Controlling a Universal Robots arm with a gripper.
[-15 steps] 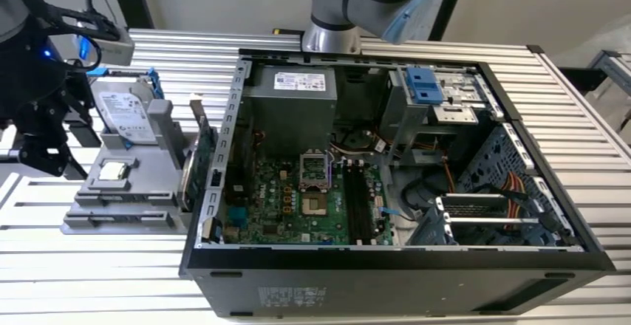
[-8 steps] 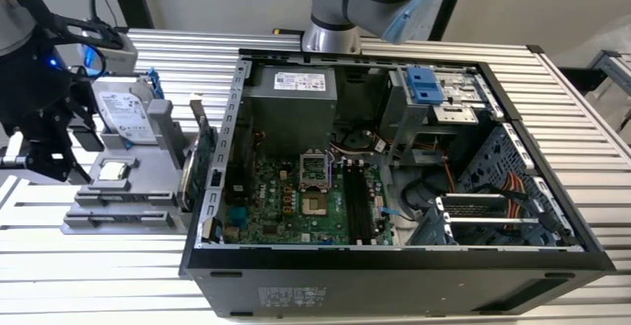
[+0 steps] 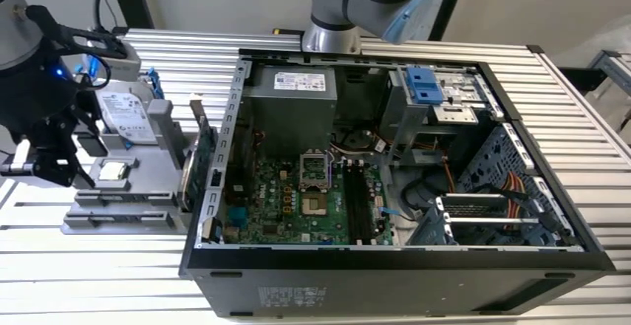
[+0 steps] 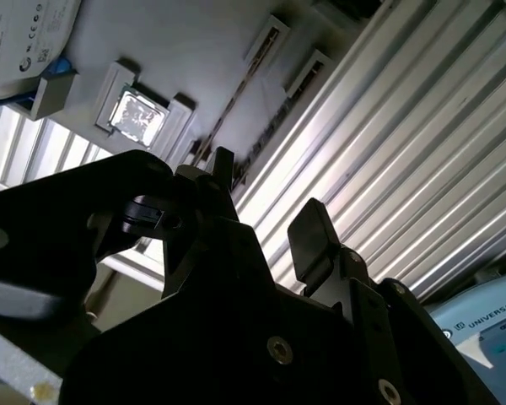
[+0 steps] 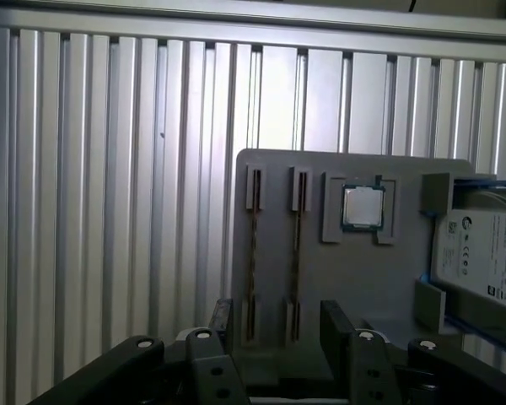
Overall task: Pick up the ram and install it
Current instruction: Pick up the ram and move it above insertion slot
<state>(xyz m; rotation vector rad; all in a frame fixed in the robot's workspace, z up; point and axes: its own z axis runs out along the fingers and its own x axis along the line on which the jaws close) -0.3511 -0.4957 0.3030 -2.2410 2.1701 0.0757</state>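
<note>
Fingers (image 5: 336, 319) spread apart — released — above the grey holder (image 5: 363, 278) with two narrow slots (image 5: 253, 253) and a processor chip (image 5: 363, 207).

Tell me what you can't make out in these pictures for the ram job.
- Likely ram: first wrist view, edge-on in the grey tray slot, faces hidden.
- Hard drive: first wrist view, cut off by the frame edge.
- Motherboard slots: exterior view, too small and dark to tell whether filled.
</note>
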